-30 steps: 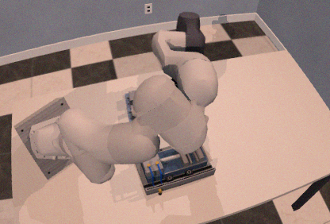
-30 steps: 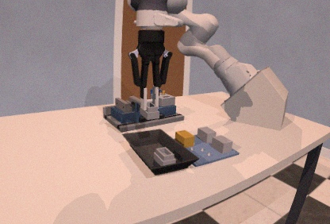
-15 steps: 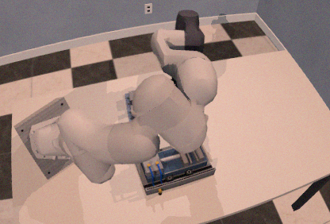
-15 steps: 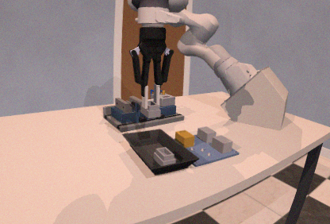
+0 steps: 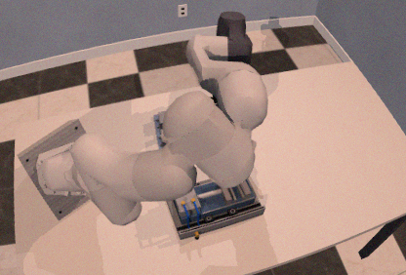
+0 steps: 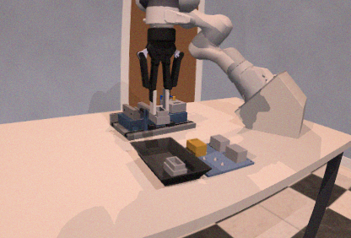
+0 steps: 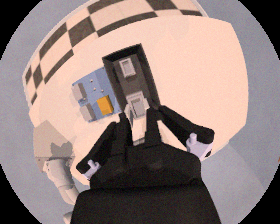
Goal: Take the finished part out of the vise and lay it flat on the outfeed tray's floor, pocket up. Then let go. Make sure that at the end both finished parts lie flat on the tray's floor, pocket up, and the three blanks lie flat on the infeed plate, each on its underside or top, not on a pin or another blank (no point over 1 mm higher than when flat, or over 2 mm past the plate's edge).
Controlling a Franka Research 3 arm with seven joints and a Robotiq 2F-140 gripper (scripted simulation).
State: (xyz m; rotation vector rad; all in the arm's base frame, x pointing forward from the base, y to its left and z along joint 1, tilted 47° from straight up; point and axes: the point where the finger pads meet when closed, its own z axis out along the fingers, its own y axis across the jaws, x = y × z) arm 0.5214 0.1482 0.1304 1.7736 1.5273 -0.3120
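The blue vise (image 6: 134, 123) (image 5: 221, 206) stands on a grey base at the back of the table. The finished part (image 6: 160, 119) (image 7: 136, 111), a small grey block, is out of the vise, held up in the air. My gripper (image 6: 159, 107) (image 7: 138, 106) points straight down over the tray's vise end and is shut on this part at its top. The black outfeed tray (image 6: 148, 154) (image 7: 139, 63) lies just in front of the vise. In the top view the arm hides the gripper and the part.
Another grey block with a pocket (image 6: 175, 165) (image 7: 127, 66) lies in the tray. A blue fixture plate (image 6: 219, 166) (image 7: 86, 88) beside the tray carries a yellow block (image 6: 197, 146) (image 7: 104, 106) and two grey blocks (image 6: 219, 143). The robot's base pedestal (image 6: 274, 107) stands at the right.
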